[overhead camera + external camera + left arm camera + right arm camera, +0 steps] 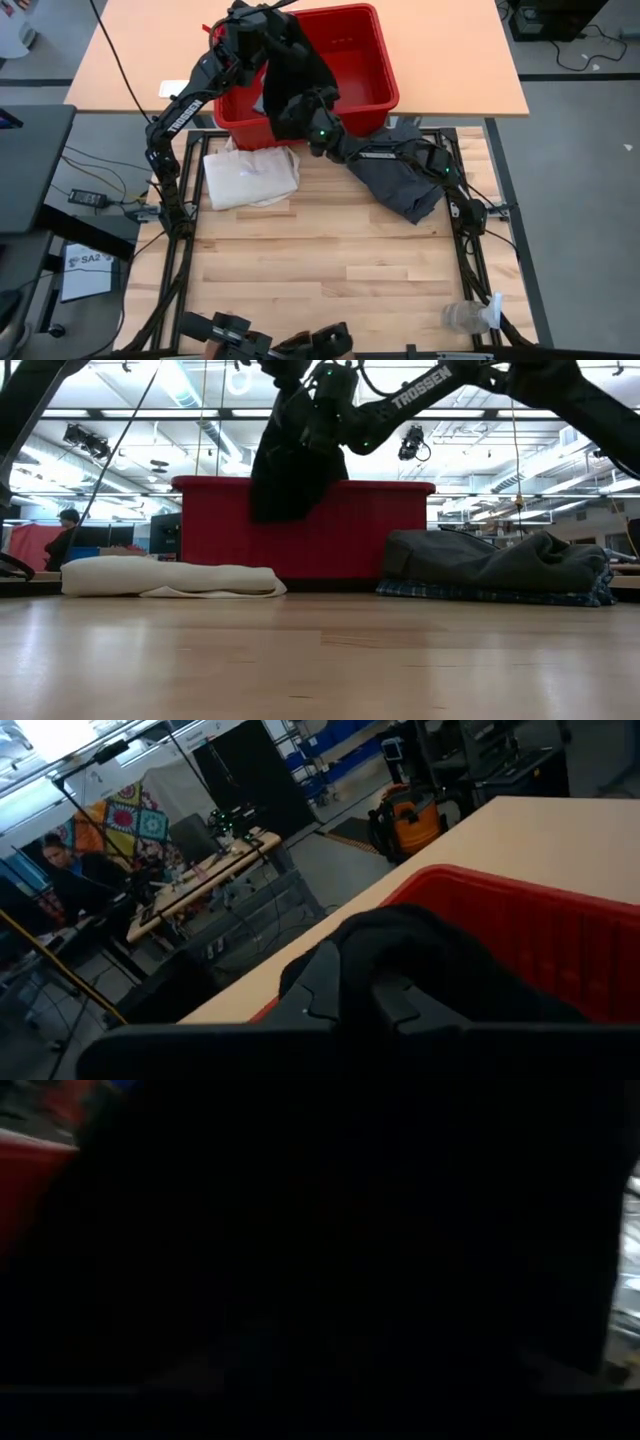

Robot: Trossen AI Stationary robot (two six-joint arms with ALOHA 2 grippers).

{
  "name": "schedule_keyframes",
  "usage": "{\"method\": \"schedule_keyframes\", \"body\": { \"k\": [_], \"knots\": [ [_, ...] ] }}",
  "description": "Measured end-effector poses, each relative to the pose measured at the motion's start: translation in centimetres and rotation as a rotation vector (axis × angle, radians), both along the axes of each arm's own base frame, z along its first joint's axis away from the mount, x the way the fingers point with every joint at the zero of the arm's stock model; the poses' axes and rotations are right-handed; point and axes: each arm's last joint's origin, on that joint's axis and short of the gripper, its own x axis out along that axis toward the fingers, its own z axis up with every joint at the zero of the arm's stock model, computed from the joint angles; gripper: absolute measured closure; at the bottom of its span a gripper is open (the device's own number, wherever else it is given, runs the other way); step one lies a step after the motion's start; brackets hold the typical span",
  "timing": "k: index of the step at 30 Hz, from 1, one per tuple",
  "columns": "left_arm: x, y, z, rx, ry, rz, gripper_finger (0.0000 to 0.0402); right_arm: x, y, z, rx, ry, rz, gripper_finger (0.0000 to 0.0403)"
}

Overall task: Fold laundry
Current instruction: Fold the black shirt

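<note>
The wooden table [330, 260] is taking up most of the high view. At its far edge the red bin [345, 75] is sitting, and in the low view it is standing as a red wall [340, 530] behind everything else.

The dark grey garment [400, 175] is lying in a heap on the table, just in front of the bin's right corner. In the low view it is resting on top of the blue-and-white plaid garment [480, 592], which is peeking out along the bottom.

The cream tote bag [250, 178] is lying flat on the table, in front of the bin's left corner. In the low view it is lying low and long [165, 578], well apart from the grey heap.

The black garment [290, 75] is hanging in the air over the near left side of the bin. In the low view it is dangling [290, 470] in front of the bin's wall, and its bottom edge is not touching the table.

The left gripper [250, 25] is reaching over the far left part of the bin, at the top of the black garment. In the left wrist view black cloth [430, 970] is bunched right at its fingers, but it is hard to tell if they are pinching it.

The right gripper [305, 115] is reaching in at the lower part of the black garment, by the bin's near rim. The right wrist view is almost all dark cloth, and these fingers are spread but closing.

A clear plastic bottle [468, 317] is lying near the table's front right corner.
</note>
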Motion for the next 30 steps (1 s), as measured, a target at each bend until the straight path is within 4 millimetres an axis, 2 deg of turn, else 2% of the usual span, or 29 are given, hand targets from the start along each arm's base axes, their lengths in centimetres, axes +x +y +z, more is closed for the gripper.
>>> {"method": "schedule_keyframes", "body": {
  "k": [4, 7, 8, 12, 14, 20, 26, 30],
  "knots": [
    [-1.2, 0.5, 0.4, 0.009, 0.012, 0.027, 0.039, -1.4, -1.2, 2.0, -0.002, 0.003, -0.058, 0.0256],
    [-2.4, 1.5, 0.6, 0.021, 0.031, 0.072, 0.039, -3.0, -1.6, 4.9, 0.002, 0.024, -0.022, 0.0361],
    [-2.9, 2.1, 0.6, 0.016, 0.038, 0.091, 0.039, -3.7, -1.7, 6.0, 0.011, 0.024, 0.008, 0.0381],
    [-5.2, 4.2, -0.4, -0.064, 0.07, 0.153, 0.0385, -7.2, -2.5, 9.8, 0.114, -0.074, 0.139, 0.0395],
    [-6.2, 5.1, -1.1, -0.146, 0.046, 0.13, 0.0373, -9.4, -3.4, 11.2, 0.18, -0.107, 0.192, 0.0397],
    [-8.8, 8.0, -3.5, -0.398, -0.046, 0.023, 0.0288, -15.7, -5.4, 15.2, 0.28, -0.167, 0.413, 0.04],
    [-8.7, 8.8, -4.9, -0.493, -0.02, -0.143, 0.0211, -19.9, -6.0, 17.9, 0.268, -0.159, 0.603, 0.0401],
    [-7.8, 8.7, -5.6, -0.555, -0.06, -0.284, 0.0183, -21.3, -6.3, 18.8, 0.272, -0.144, 0.636, 0.0401]
  ]
}}
